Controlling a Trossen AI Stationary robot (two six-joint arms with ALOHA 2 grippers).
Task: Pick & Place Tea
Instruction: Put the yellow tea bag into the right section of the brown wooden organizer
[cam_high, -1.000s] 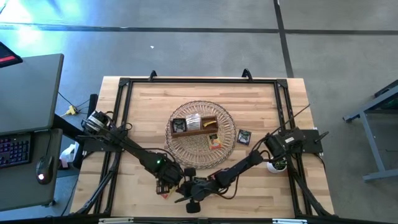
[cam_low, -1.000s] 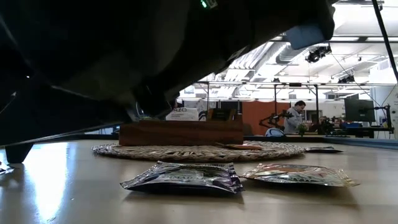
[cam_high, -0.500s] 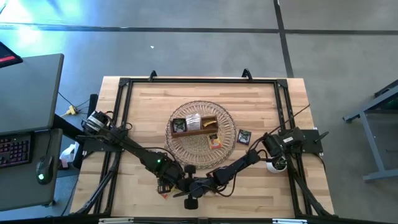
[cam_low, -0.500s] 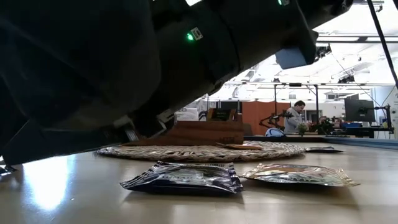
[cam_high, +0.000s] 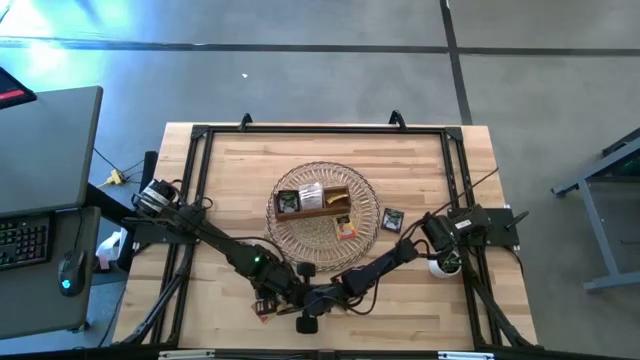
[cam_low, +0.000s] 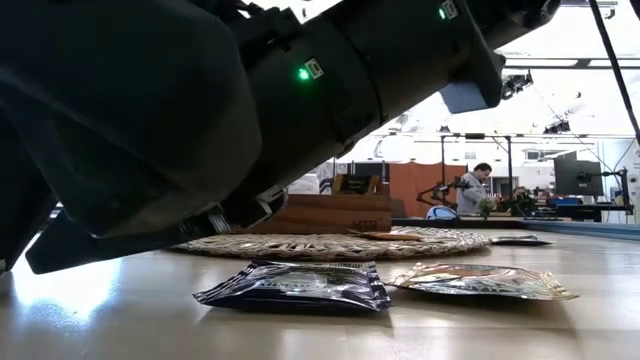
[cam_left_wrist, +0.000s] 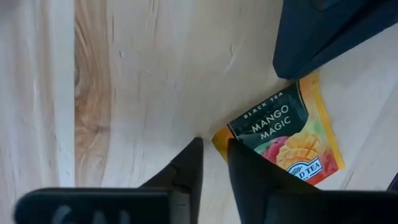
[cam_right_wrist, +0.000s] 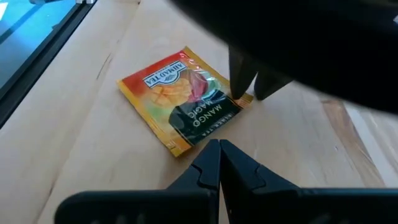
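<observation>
Hovering low over the front edge of the table, near the middle: left gripper, fingers parted by only a sliver, tips bracketing one corner of the mango sachet. Not clamped on it, as far as can be judged, though with tips this close to the paper it's hard to be sure. Facing it from the sachet's other side: right gripper, fingers pressed together, carrying nothing, just short of the packet's edge.

Lying flat on bare wood, that sachet, label up, well apart from the wicker basket and the wooden tray resting on it. Two more packets flat on the table in the low view: a dark sachet and a silvery sachet side by side.

Judging by looks: feather-light, thin, glossy foil-paper, likely to skate across the wood under any sideways nudge and to crumple rather than break. No thickness to grab from above, so best taken at that corner or along a sealed edge, one fingertip slid under, then a gentle pinch. Probably worth steadying with the shut right fingers.
</observation>
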